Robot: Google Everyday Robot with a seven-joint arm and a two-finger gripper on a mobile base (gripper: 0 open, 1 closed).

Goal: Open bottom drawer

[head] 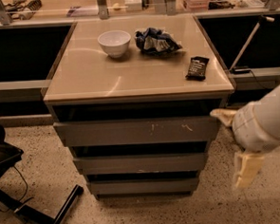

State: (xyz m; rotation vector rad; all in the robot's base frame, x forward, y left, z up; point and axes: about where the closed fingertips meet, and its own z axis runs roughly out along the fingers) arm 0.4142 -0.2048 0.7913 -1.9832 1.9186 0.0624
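Observation:
The bottom drawer is the lowest of three grey handleless fronts in the cabinet, plain and flat, with a dark gap above it. The middle front has a pale chipped lower edge. The top front has white scratches. My gripper is on the white arm at the right of the cabinet, level with the upper two drawers. Its cream fingers are spread apart: one points at the right end of the top front, the other hangs down. It holds nothing and is above and to the right of the bottom drawer.
On the beige cabinet top stand a white bowl, a crumpled blue-and-white bag and a dark snack bar. A black chair base lies on the speckled floor at the left. A white cane-like pole leans at the right.

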